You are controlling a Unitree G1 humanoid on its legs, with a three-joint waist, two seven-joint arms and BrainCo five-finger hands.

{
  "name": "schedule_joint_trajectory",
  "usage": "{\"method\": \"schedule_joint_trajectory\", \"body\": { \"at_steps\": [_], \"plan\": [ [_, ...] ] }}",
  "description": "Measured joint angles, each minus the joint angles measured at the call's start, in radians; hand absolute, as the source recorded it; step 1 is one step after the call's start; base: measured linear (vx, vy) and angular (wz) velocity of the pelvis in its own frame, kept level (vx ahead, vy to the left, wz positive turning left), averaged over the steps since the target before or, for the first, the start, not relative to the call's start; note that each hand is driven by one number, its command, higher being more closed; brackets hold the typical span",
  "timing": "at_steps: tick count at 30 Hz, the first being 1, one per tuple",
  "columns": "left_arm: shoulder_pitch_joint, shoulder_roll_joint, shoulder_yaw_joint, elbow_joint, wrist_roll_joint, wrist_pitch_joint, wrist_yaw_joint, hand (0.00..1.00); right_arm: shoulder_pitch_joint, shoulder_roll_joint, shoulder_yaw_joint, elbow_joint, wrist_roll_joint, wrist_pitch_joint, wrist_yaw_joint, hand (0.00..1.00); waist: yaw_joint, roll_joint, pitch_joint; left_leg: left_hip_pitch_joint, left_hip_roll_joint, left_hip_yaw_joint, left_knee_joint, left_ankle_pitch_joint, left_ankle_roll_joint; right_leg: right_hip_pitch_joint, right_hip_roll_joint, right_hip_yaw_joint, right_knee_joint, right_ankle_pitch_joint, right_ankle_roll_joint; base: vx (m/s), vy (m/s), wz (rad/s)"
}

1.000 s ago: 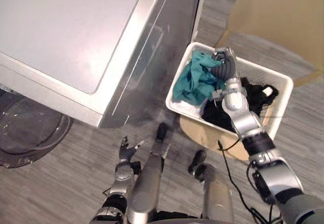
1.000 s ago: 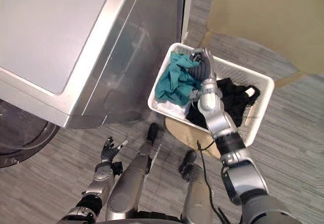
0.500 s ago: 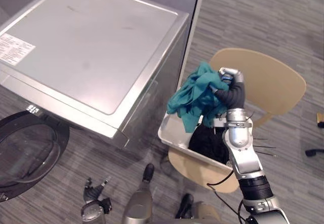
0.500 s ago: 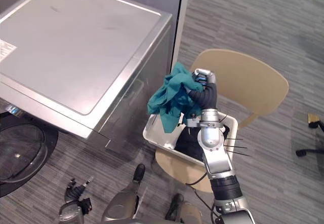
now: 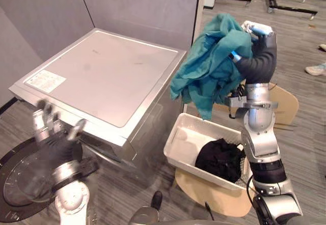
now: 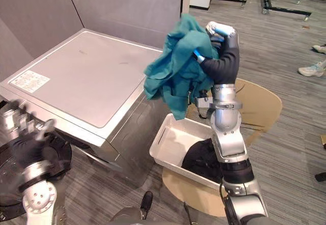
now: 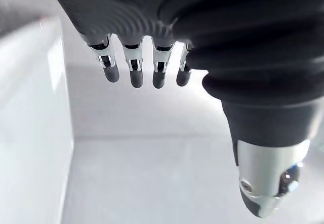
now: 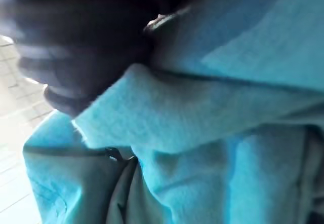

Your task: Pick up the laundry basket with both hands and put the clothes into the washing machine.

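Teal garment (image 5: 211, 62) clenched in right hand (image 5: 259, 52), high at 1 o'clock so it clears the basket (image 5: 189, 139) at 5; left hand (image 5: 53, 146) slack and empty at 8 by the washing machine (image 5: 107, 77); coming to help hold the garment, I'd guess.

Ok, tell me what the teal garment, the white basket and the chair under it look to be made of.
Teal garment: soft woven or knit fabric, matte; it hangs in loose folds from the right robot hand.
Laundry basket: likely moulded plastic, with smooth white walls and rim.
Chair seat: probably plywood or plastic, a smooth tan, thin curved shell.
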Motion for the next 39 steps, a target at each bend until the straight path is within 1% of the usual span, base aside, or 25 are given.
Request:
{"method": "schedule_joint_trajectory", "body": {
  "at_steps": [1, 2, 5, 7, 9, 10, 11, 13, 14, 17, 18, 22, 26, 27, 30, 33, 36, 39],
  "plan": [
    [-0.009, 0.007, -0.044, 0.001, 0.001, 0.000, -0.013, 0.00, -0.009, 0.000, 0.015, 0.006, 0.011, -0.004, 0.004, 1.00, -0.002, 0.000, -0.001, 0.002, 0.001, 0.005, 0.000, 0.000, 0.000, -0.001, 0.002, 0.004, 0.000, 0.000, 0.000, -0.08, -0.007, -0.18],
    [-0.033, 0.017, -0.124, 0.008, 0.006, 0.001, -0.037, 0.00, -0.018, 0.000, 0.037, 0.015, 0.036, -0.005, 0.020, 1.00, -0.008, -0.001, -0.003, 0.005, 0.004, 0.014, -0.002, 0.000, 0.000, -0.003, 0.006, 0.010, -0.001, 0.001, -0.001, -0.07, -0.016, -0.12],
    [-0.103, 0.047, -0.262, 0.060, 0.024, 0.002, -0.082, 0.00, -0.023, 0.002, 0.088, 0.018, 0.089, -0.005, 0.045, 1.00, -0.013, -0.001, -0.023, 0.002, 0.013, 0.037, -0.006, 0.001, 0.000, -0.018, 0.013, 0.035, -0.010, 0.012, -0.004, -0.05, -0.008, -0.23],
    [-0.150, 0.052, -0.313, 0.103, 0.034, 0.007, -0.096, 0.00, -0.028, 0.003, 0.106, 0.018, 0.121, -0.005, 0.056, 1.00, -0.024, -0.002, -0.025, 0.002, 0.016, 0.045, -0.009, 0.001, 0.000, -0.020, 0.017, 0.047, -0.020, 0.023, -0.006, -0.02, -0.003, -0.23],
    [-0.203, 0.053, -0.371, 0.136, 0.043, 0.013, -0.101, 0.00, -0.038, 0.010, 0.112, 0.019, 0.152, -0.005, 0.065, 1.00, -0.028, -0.003, -0.026, 0.002, 0.019, 0.058, -0.010, 0.001, 0.000, -0.022, 0.021, 0.062, -0.033, 0.036, -0.006, -0.02, 0.001, -0.27],
    [-0.242, 0.052, -0.404, 0.153, 0.044, 0.019, -0.100, 1.00, -0.053, 0.027, 0.121, 0.024, 0.165, -0.005, 0.065, 1.00, -0.033, -0.003, -0.026, 0.002, 0.022, 0.070, -0.010, 0.001, 0.000, -0.026, 0.023, 0.074, -0.038, 0.043, -0.008, -0.01, 0.003, -0.31],
    [-0.291, 0.052, -0.435, 0.177, 0.053, 0.025, -0.099, 1.00, -0.066, 0.048, 0.135, 0.026, 0.185, -0.005, 0.065, 1.00, -0.041, -0.003, -0.026, 0.001, 0.025, 0.081, -0.010, 0.001, 0.000, -0.032, 0.025, 0.086, -0.045, 0.052, -0.009, -0.01, 0.001, -0.29],
    [-0.362, 0.043, -0.459, 0.223, 0.087, 0.035, -0.090, 1.00, -0.067, 0.090, 0.158, 0.026, 0.196, -0.005, 0.065, 1.00, -0.053, -0.004, -0.031, -0.005, 0.028, 0.082, -0.010, 0.001, 0.000, -0.036, 0.029, 0.092, -0.056, 0.061, -0.010, -0.01, -0.004, -0.18],
    [-0.401, 0.036, -0.469, 0.250, 0.107, 0.048, -0.071, 1.00, -0.061, 0.110, 0.180, 0.027, 0.207, -0.005, 0.065, 1.00, -0.056, -0.004, -0.032, -0.005, 0.030, 0.088, -0.009, 0.002, 0.000, -0.037, 0.031, 0.100, -0.060, 0.065, -0.011, -0.01, -0.006, -0.15],
    [-0.440, 0.013, -0.479, 0.266, 0.124, 0.063, -0.016, 1.00, -0.020, 0.147, 0.218, 0.025, 0.244, -0.007, 0.084, 1.00, -0.064, -0.004, -0.033, -0.004, 0.033, 0.093, -0.007, 0.002, 0.000, -0.038, 0.034, 0.109, -0.067, 0.072, -0.014, -0.02, -0.009, -0.10],
    [-0.440, 0.014, -0.478, 0.268, 0.124, 0.070, -0.003, 1.00, 0.013, 0.155, 0.226, 0.025, 0.269, -0.008, 0.093, 1.00, -0.073, -0.004, -0.035, -0.004, 0.033, 0.093, -0.008, 0.002, 0.000, -0.039, 0.034, 0.109, -0.066, 0.072, -0.014, 0.00, 0.000, 0.00],
    [-0.439, 0.037, -0.474, 0.294, 0.119, 0.077, 0.009, 1.00, 0.115, 0.169, 0.227, 0.027, 0.317, -0.007, 0.126, 1.00, -0.074, -0.004, -0.046, -0.004, 0.035, 0.105, -0.011, 0.002, 0.000, -0.049, 0.034, 0.121, -0.065, 0.072, -0.015, -0.03, -0.004, -0.08],
    [-0.438, 0.044, -0.471, 0.296, 0.114, 0.077, 0.008, 1.00, 0.153, 0.169, 0.227, 0.038, 0.342, -0.005, 0.151, 1.00, -0.079, -0.004, -0.046, -0.005, 0.037, 0.122, -0.012, 0.002, 0.000, -0.058, 0.034, 0.140, -0.068, 0.080, -0.014, -0.04, 0.003, -0.17],
    [-0.436, 0.044, -0.462, 0.300, 0.108, 0.077, 0.007, 1.00, 0.165, 0.169, 0.227, 0.048, 0.347, 0.001, 0.152, 0.00, -0.078, -0.005, -0.047, -0.005, 0.038, 0.130, -0.012, 0.002, 0.000, -0.064, 0.034, 0.145, -0.069, 0.083, -0.013, -0.04, 0.004, -0.14],
    [-0.420, 0.043, -0.437, 0.300, 0.101, 0.077, 0.007, 1.00, 0.194, 0.170, 0.227, 0.052, 0.347, 0.010, 0.157, 0.00, -0.079, -0.008, -0.049, -0.007, 0.038, 0.132, -0.012, 0.002, 0.000, -0.066, 0.033, 0.151, -0.071, 0.085, -0.012, -0.02, 0.002, -0.05],
    [-0.391, 0.043, -0.402, 0.300, 0.100, 0.078, 0.008, 1.00, 0.234, 0.170, 0.225, 0.064, 0.340, 0.024, 0.173, 0.00, -0.078, -0.018, -0.055, -0.010, 0.037, 0.133, -0.012, 0.002, 0.000, -0.069, 0.033, 0.155, -0.072, 0.086, -0.012, 0.00, 0.000, 0.00],
    [-0.367, 0.043, -0.371, 0.300, 0.099, 0.077, 0.008, 1.00, 0.245, 0.170, 0.221, 0.064, 0.295, 0.027, 0.173, 0.00, -0.078, -0.022, -0.058, -0.011, 0.036, 0.135, -0.012, 0.002, 0.000, -0.069, 0.033, 0.156, -0.077, 0.089, -0.010, 0.00, 0.000, 0.00],
    [-0.342, 0.041, -0.335, 0.300, 0.100, 0.077, 0.008, 1.00, 0.261, 0.172, 0.173, 0.063, 0.235, 0.027, 0.170, 0.00, -0.078, -0.030, -0.062, -0.012, 0.036, 0.140, -0.012, 0.002, 0.000, -0.069, 0.033, 0.161, -0.083, 0.092, -0.009, 0.00, -0.005, -0.04]
  ]
}}
